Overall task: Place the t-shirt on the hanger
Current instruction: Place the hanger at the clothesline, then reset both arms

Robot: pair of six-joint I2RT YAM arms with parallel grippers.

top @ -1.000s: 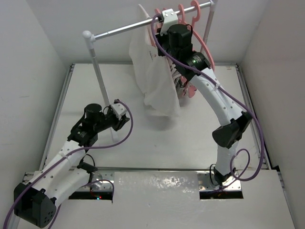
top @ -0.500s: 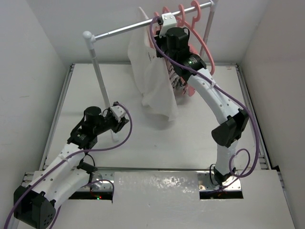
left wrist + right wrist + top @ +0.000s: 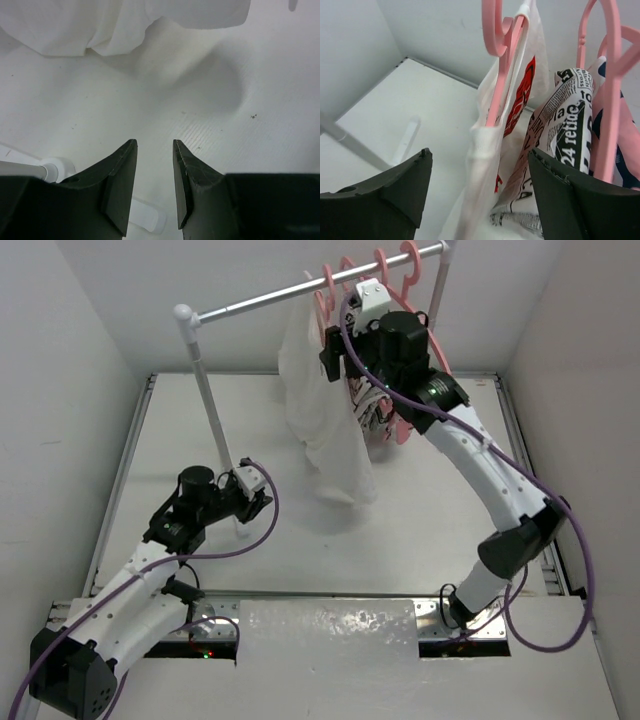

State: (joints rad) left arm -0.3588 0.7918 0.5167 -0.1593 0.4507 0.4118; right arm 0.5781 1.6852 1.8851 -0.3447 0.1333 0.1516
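Right pincer (image 3: 479,154) agape beside t-shirt (image 3: 476,200) on hanger (image 3: 495,35) (collar (image 3: 482,147) clear only from wrist), left pincer (image 3: 154,145) parted, empty

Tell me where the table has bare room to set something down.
Bare table lies in front of the t-shirt, and left of the rail post. Crowded: under the right end of the rail, around the patterned garments.

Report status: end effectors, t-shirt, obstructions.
Left end effector open, empty. Right end effector open, at the hanger. T-shirt hangs on it. Patterned garment close beside.
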